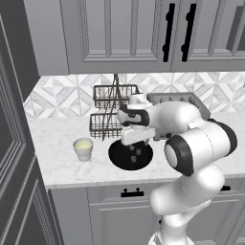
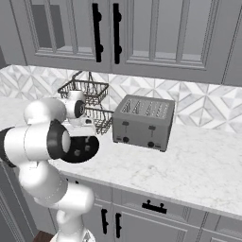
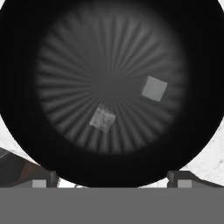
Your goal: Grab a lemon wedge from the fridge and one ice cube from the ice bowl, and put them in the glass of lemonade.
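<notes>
A marbled white surface (image 1: 57, 139) ran below grey cabinets (image 1: 115, 33); the hand (image 3: 111, 179) hung wide over the ribbed black ice bowl (image 3: 57, 61).

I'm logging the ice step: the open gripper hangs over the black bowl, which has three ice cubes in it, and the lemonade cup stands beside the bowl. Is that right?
Not quite: the hand view shows two ice cubes in the black bowl, not three. The rest stands: the gripper is open above the bowl, and the left base view shows the lemonade cup standing beside it on the counter.
</notes>
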Available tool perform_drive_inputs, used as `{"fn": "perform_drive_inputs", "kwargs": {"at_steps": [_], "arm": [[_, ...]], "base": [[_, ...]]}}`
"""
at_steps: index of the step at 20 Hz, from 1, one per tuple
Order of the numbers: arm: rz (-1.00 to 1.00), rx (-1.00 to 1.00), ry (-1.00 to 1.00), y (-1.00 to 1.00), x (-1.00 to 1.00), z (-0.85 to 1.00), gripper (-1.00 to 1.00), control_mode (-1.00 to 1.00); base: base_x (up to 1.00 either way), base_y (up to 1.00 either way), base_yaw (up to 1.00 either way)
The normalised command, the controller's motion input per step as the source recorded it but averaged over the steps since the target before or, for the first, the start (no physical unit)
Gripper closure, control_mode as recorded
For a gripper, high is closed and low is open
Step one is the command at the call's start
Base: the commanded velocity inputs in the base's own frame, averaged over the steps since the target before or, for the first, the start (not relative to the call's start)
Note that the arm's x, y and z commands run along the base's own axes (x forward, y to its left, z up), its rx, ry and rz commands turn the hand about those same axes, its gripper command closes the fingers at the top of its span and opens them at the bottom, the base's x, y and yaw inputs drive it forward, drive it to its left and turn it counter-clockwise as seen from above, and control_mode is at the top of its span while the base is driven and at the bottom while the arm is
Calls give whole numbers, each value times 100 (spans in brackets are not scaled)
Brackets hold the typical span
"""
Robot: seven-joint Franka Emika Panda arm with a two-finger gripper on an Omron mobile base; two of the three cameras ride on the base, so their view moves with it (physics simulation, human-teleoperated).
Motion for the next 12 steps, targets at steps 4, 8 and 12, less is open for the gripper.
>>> {"fn": "perform_drive_inputs", "kwargs": {"at_steps": [4, 8, 12], "arm": [[0, 0, 12, 3, 0, -28, -100, -100], [-1, 3, 5, 1, 0, -31, -100, -100], [-6, 11, 1, 0, 1, -22, -100, -100]], "base": [[0, 0, 0], [0, 0, 0], [0, 0, 0]]}}
